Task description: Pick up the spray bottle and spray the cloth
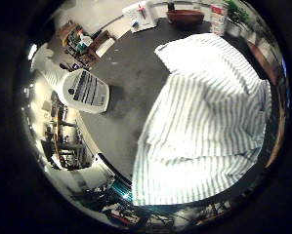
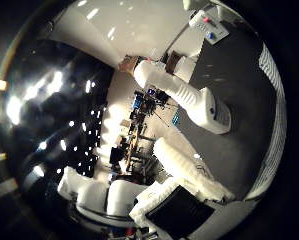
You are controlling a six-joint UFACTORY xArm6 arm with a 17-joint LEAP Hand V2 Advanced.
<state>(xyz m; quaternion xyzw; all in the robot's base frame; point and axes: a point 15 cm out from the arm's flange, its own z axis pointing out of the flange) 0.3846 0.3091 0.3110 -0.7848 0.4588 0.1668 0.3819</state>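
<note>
A white spray bottle stands on the dark surface, just beside a striped cloth that lies spread and rumpled over it, the two apart. The robot hand hovers above with white fingers loosely extended, touching neither bottle nor cloth.
</note>
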